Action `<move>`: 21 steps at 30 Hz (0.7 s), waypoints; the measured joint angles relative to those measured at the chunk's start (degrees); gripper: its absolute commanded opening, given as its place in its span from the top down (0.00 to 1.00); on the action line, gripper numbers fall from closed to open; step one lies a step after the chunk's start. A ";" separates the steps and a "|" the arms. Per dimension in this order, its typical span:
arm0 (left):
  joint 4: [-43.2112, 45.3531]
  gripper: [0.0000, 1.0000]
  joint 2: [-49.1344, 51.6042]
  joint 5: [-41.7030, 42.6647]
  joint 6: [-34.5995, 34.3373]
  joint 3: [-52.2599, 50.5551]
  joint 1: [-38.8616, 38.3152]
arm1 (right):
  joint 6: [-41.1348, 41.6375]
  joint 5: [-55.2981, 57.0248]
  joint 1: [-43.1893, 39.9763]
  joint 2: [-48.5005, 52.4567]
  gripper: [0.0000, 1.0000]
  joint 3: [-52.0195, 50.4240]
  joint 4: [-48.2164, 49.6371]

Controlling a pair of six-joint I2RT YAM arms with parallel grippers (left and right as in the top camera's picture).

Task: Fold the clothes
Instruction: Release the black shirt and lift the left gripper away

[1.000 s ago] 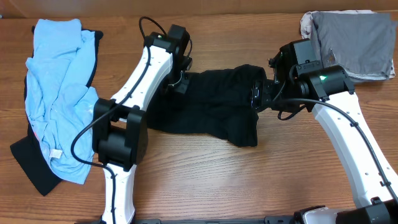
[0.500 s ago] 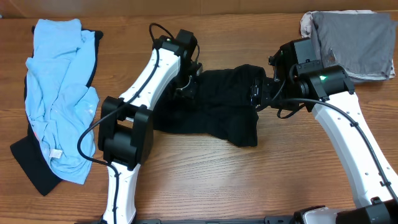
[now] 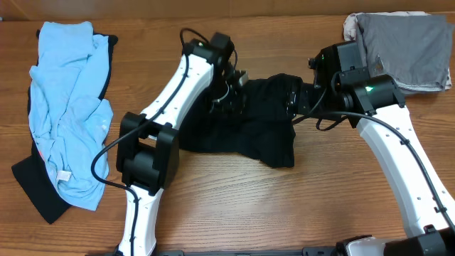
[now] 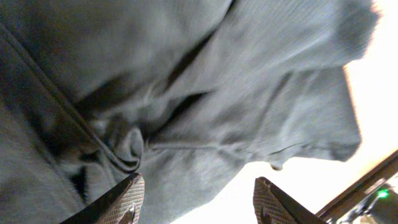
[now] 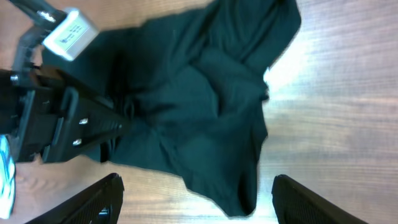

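The black T-shirt (image 3: 249,131) lies bunched in the middle of the table, partly doubled over. My left gripper (image 3: 229,99) hovers over its middle. In the left wrist view wrinkled black fabric (image 4: 205,93) fills most of the frame, and the left gripper (image 4: 199,202) is open with nothing between its fingers. My right gripper (image 3: 292,104) stands at the shirt's right edge. It (image 5: 199,199) is open wide above the shirt's lower hem (image 5: 230,180), holding nothing. Other clothes lie in piles at the left and back right.
A light blue garment (image 3: 67,107) lies over a black one (image 3: 35,188) at the left. A grey garment (image 3: 402,50) sits on an off-white one (image 3: 350,27) at the back right. Bare wood (image 3: 284,206) shows in front of the shirt.
My left gripper has opened, let go of the black fabric, and moved right over the shirt. The right arm has barely moved.
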 measured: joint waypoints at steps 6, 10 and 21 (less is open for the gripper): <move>-3.08 0.34 0.46 1.03 0.02 16.39 3.76 | -1.70 0.15 -0.52 5.25 0.14 0.00 4.55; -3.74 0.32 0.46 1.18 0.00 26.05 7.13 | -2.67 0.20 -0.59 12.44 0.01 0.00 6.03; -6.12 0.30 0.42 -1.70 0.02 30.01 12.98 | -5.49 -2.12 -3.52 25.44 0.00 -0.09 7.80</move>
